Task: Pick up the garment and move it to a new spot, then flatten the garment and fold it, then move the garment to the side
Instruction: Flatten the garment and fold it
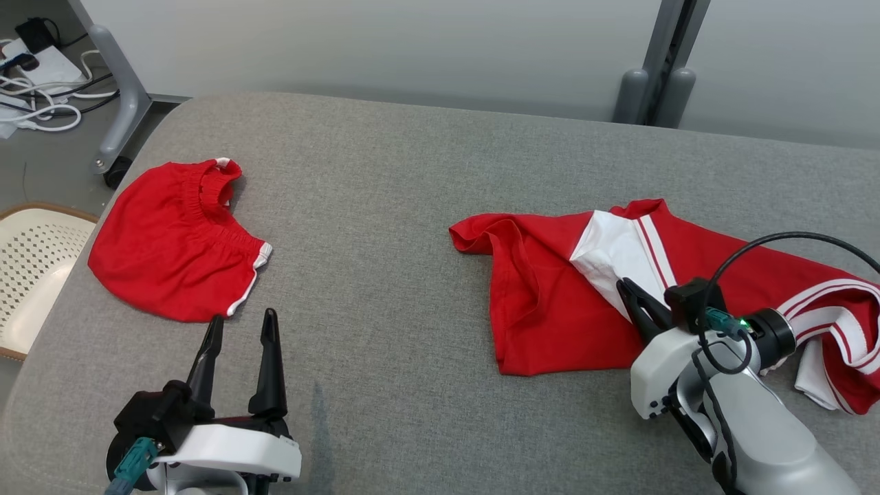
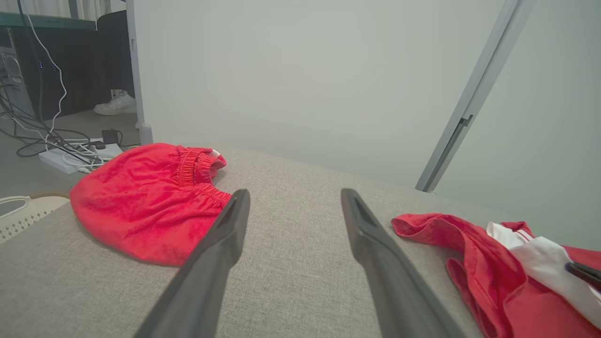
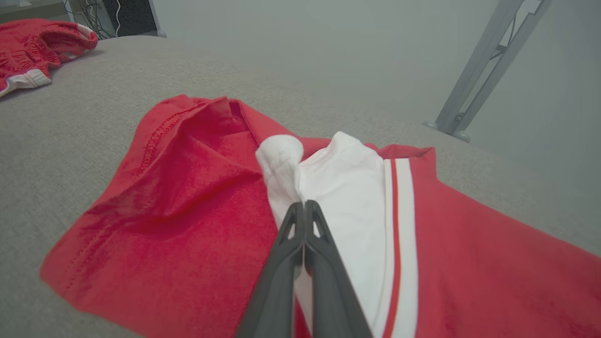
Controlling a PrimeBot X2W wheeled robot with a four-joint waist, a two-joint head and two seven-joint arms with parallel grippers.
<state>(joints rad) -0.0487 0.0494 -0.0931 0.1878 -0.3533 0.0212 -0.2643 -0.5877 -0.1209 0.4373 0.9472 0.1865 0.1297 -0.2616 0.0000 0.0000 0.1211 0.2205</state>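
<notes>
Right claw [image 3: 304, 206] pressed together, pinching the white panel of the red garment [image 1: 550, 302], which lies crumpled on the right of the grey surface [image 1: 412, 172]. Left claw [image 1: 244, 317] spread, near the red shorts [image 1: 172, 247] at left.

Red-and-white jersey top [image 1: 550, 302]: right end cut by head view's edge.
Cream perforated plastic object [image 1: 34, 275]: cut by left edge.

The right gripper [image 1: 624, 287] seems pinched on the red garment [image 1: 543, 302], left gripper [image 1: 244, 316] spread near red shorts [image 1: 175, 247].
</notes>
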